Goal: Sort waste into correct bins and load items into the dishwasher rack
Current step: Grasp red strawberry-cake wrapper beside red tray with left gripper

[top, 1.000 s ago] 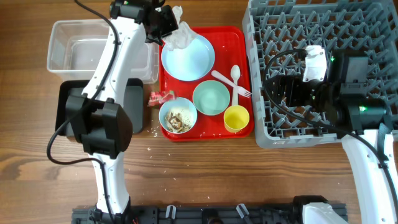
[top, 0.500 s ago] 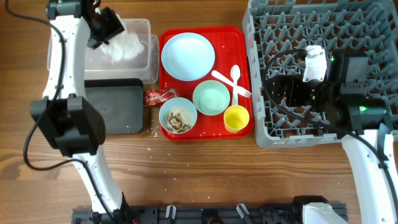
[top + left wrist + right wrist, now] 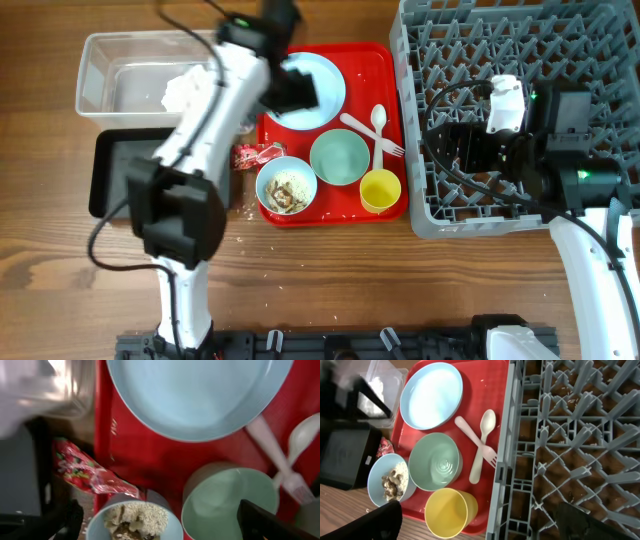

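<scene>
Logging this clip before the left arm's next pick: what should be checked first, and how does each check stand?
1. The left gripper is free: ok, open and empty above the red tray.
2. The tissue is binned: ok, it lies in the clear box.
3. The red wrapper is binned: not ok, it lies on the table between the black tray and the red tray.
4. The food scraps are binned: not ok, they sit in the small bowl.
5. The dishwasher rack is loaded: not ok, the plate, cup, spoon and fork sit on the red tray.
6. The right gripper is free: ok, open and empty.
</scene>
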Robot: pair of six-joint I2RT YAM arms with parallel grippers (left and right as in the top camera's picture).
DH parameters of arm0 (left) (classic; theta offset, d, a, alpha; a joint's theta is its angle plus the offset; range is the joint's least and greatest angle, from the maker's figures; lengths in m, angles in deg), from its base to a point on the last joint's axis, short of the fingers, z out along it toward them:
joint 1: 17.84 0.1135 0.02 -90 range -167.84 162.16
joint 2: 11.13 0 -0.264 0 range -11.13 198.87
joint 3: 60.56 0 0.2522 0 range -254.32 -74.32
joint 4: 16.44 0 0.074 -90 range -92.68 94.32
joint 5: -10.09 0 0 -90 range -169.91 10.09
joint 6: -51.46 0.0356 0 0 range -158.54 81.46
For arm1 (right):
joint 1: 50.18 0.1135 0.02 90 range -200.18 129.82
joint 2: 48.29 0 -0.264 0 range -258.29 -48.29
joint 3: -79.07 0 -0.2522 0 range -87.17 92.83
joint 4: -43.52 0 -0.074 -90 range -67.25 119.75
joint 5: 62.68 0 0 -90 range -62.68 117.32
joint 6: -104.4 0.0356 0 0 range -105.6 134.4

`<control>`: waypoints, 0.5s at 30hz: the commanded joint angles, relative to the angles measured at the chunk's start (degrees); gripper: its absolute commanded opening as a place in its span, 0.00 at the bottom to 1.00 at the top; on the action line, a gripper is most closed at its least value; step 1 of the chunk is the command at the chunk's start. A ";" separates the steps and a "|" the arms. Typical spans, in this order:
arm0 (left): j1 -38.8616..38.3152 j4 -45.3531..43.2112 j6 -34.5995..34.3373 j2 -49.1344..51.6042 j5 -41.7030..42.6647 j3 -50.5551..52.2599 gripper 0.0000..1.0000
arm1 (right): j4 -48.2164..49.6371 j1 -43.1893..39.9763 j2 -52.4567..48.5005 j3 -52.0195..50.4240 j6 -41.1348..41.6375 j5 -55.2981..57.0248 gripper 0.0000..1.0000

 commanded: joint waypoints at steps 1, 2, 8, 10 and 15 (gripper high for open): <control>-2.29 -3.30 -7.13 -0.68 -4.31 7.69 1.00 | -0.26 -0.13 -0.07 1.27 -0.76 -1.38 1.00; -2.54 -5.18 -7.39 -0.68 -4.33 9.94 0.96 | -0.24 -0.13 -0.07 1.27 -0.74 -1.40 1.00; -2.14 -11.37 -8.57 -0.63 -4.98 15.06 0.83 | -0.44 -0.13 -0.07 1.27 -0.74 -1.38 1.00; -2.03 -12.70 -8.52 -0.63 -5.07 16.61 0.74 | -0.46 -0.13 -0.07 1.27 -0.74 -1.40 1.00; -2.03 -13.20 -8.15 -0.63 -5.42 16.94 0.42 | -0.46 -0.13 -0.07 1.27 -0.72 -1.38 1.00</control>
